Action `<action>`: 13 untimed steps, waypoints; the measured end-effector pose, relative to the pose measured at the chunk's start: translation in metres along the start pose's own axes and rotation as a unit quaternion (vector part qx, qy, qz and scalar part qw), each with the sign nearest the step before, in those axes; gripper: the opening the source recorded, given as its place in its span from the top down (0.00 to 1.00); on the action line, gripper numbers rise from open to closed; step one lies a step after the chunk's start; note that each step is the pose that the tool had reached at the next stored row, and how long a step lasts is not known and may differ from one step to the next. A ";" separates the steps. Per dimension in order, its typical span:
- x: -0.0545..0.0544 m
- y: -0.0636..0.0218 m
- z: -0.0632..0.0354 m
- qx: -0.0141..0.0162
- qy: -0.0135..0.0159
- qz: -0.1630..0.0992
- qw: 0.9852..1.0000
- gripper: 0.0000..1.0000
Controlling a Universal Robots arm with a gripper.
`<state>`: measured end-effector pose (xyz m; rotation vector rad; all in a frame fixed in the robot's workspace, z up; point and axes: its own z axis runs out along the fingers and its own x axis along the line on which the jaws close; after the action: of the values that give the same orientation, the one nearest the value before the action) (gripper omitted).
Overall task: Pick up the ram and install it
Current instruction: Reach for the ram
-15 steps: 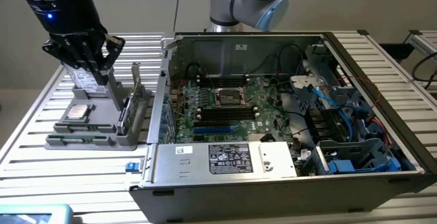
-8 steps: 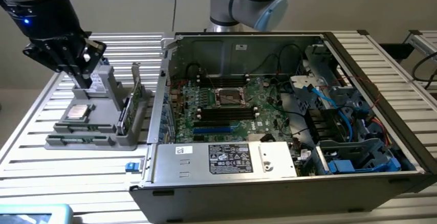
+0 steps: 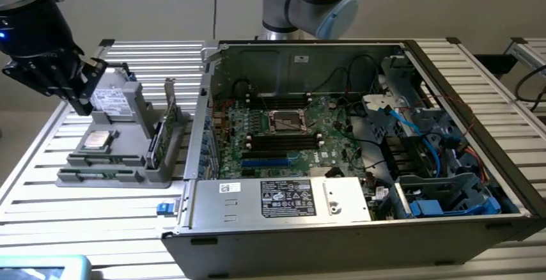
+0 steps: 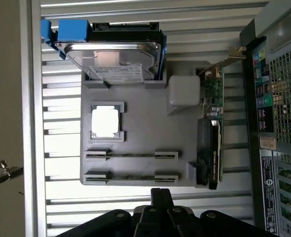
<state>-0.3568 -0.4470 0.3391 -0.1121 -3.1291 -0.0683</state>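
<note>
Two ram sticks stand edge-on in clip holders on a grey parts tray [image 4: 135,106]: one ram [image 4: 132,154], the other [image 4: 132,176] beside it. In the exterior view the ram [image 3: 104,160] sits at the tray's near end. My black gripper [image 3: 83,107] hangs over the tray's near end by the ram, shut with nothing in it. In the wrist view the gripper [image 4: 157,197] has its fingertips pressed together, just off the tray edge nearest the ram. The open computer case [image 3: 358,133] shows the motherboard with black memory slots [image 3: 282,140].
The tray also carries a hard drive [image 4: 113,59], a processor chip [image 4: 105,122] and an upright green expansion card [image 4: 212,133] between tray and case. The case wall [image 3: 201,114] stands close at the exterior view's right of the tray. A slatted metal table [image 3: 51,210] lies underneath.
</note>
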 end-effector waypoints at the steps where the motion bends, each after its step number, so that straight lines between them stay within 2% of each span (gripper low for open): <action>1: 0.004 0.0003 0.0014 0.000 0.000 0.000 1.000 0.89; 5: 0.016 0.0050 0.0061 0.001 0.000 0.000 1.000 0.89; 11: 0.020 0.0073 0.0117 0.007 0.000 -0.001 1.000 0.89; 13: 0.020 0.0073 0.0117 0.008 0.000 -0.001 1.000 0.89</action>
<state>-0.3759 -0.4378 0.3280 -0.1093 -3.1293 -0.0445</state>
